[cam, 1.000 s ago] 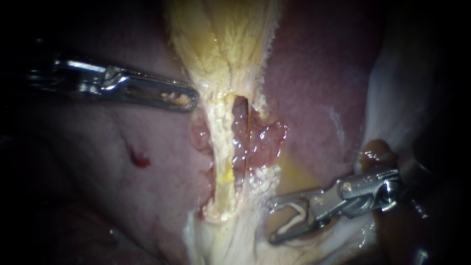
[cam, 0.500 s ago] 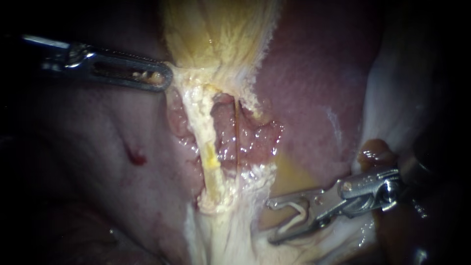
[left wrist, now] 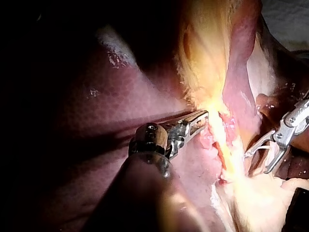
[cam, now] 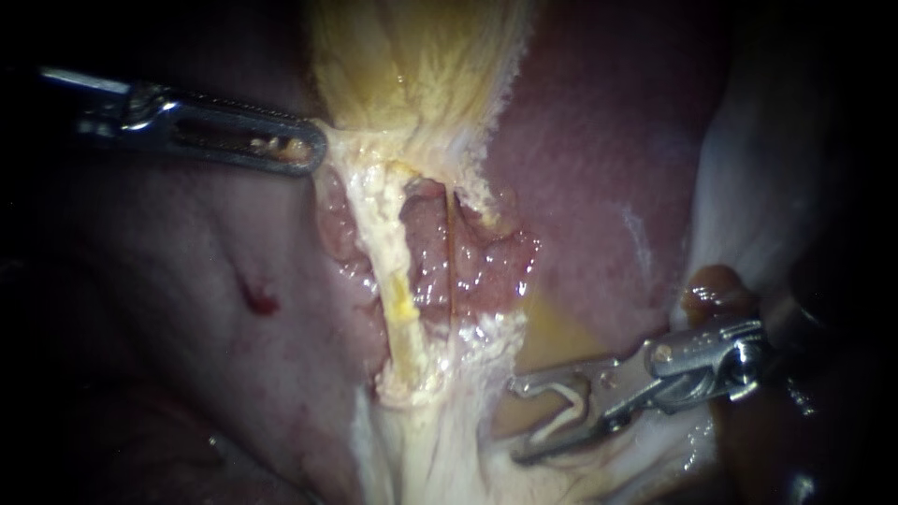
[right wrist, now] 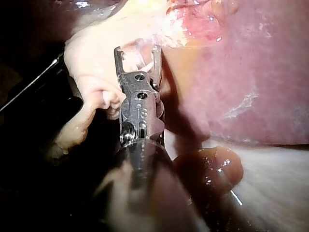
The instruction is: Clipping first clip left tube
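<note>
Both shafts vanish into the dark at the edges of the endoscope view, so we go by the tips. The left tube (cam: 400, 304) runs pale and yellow down the dissected patch. Its top is tucked under the gallbladder (cam: 421, 65) fringe and its foot is buried in white tissue (cam: 440, 440). A thinner tube (cam: 450, 262) stands just beside it on the right.

Our left instrument (cam: 313, 154) has its jaws pressed together on the gallbladder's pale lower edge, though we cannot make out how much tissue sits between them. Our right instrument (cam: 516, 423) holds its jaws wide with a white clip (cam: 564, 411) seated against both. It sits low and right of the left tube, near it but apart.

The left wrist view washes the tube out in glare, yet it shows an instrument on either side of it. The right wrist view gives us the forked jaws square on against pale tissue, with liver (right wrist: 251, 72) beside them and a glossy brown lump (right wrist: 212, 166) next to the shaft. The clip is hard to pick out there.
</note>
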